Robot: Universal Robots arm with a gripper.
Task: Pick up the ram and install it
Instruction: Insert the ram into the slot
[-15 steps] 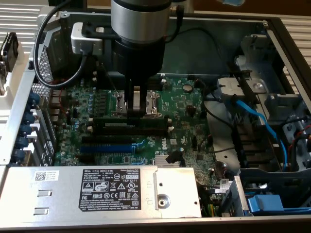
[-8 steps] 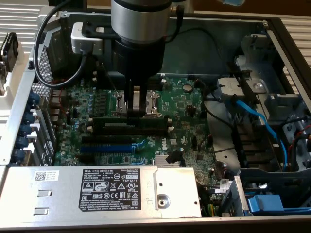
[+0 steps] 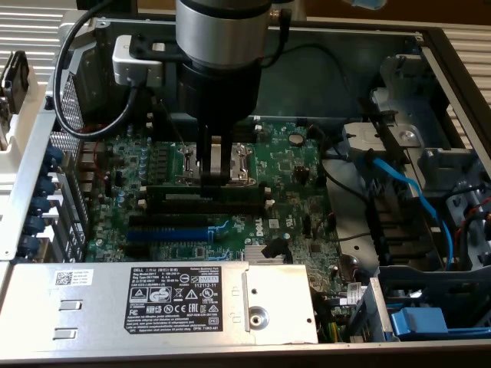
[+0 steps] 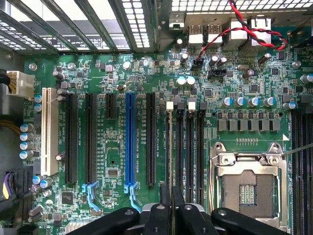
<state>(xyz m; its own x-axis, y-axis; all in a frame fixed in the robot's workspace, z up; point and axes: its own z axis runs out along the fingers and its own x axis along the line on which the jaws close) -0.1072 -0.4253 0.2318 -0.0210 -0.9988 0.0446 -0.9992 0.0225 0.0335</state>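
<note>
The ram [image 3: 180, 192] is a long dark-green stick standing on edge across the motherboard [image 3: 291, 165], just in front of the CPU socket [image 3: 244, 162]. My gripper [image 3: 215, 178] comes straight down onto its upper edge and is shut on the ram near its middle. In the wrist view the gripper [image 4: 171, 200] has its fingers close together, and the ram [image 4: 168, 147] shows as a thin pale edge lined up with the outermost of the black memory slots [image 4: 190, 147]. Whether it sits fully in the slot I cannot tell.
A blue expansion slot [image 3: 165, 232] and black slots lie beside the memory slots. A silver labelled power supply [image 3: 184, 303] fills the near side. Blue cables [image 3: 406, 192] and drive brackets sit at the exterior view's right. Case walls surround the board.
</note>
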